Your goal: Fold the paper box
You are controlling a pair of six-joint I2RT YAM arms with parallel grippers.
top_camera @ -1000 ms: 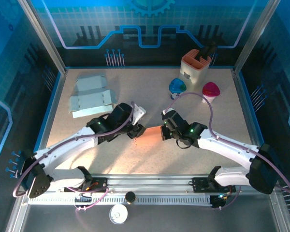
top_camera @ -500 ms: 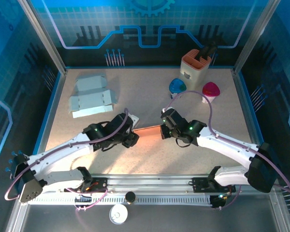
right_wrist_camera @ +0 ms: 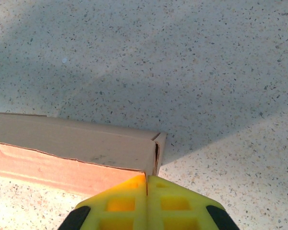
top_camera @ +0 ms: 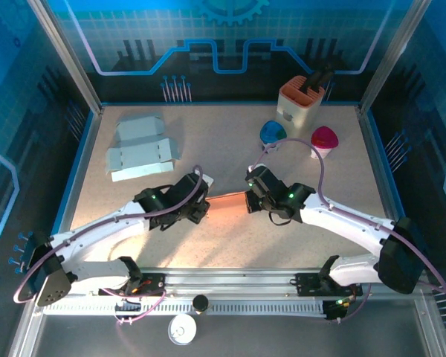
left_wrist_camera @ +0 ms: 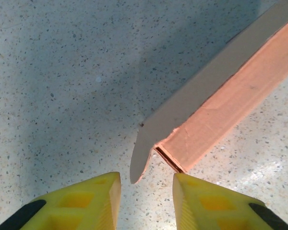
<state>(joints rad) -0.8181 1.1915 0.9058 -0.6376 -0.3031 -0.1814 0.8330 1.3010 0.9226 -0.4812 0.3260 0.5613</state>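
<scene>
The paper box (top_camera: 227,202), orange outside and brown inside, lies as a long narrow strip between my two grippers mid-table. My right gripper (top_camera: 250,201) is shut at its right end; in the right wrist view the box's end wall (right_wrist_camera: 151,153) runs into the seam between the fingertips of that gripper (right_wrist_camera: 147,179). My left gripper (top_camera: 199,208) is at the box's left end. In the left wrist view its jaws (left_wrist_camera: 146,187) stand apart, with the tip of a loose brown flap (left_wrist_camera: 141,155) just ahead of the gap, touching neither finger.
Flat pale blue box blanks (top_camera: 139,147) lie at the back left. An orange-and-white holder (top_camera: 301,103), a blue lidded cup (top_camera: 273,132) and a pink one (top_camera: 324,137) stand at the back right. Blue walls fence the table.
My left gripper has dropped toward the table at the box's left end and its jaws have narrowed. The box still lies in about the same place. The right gripper stays shut.
</scene>
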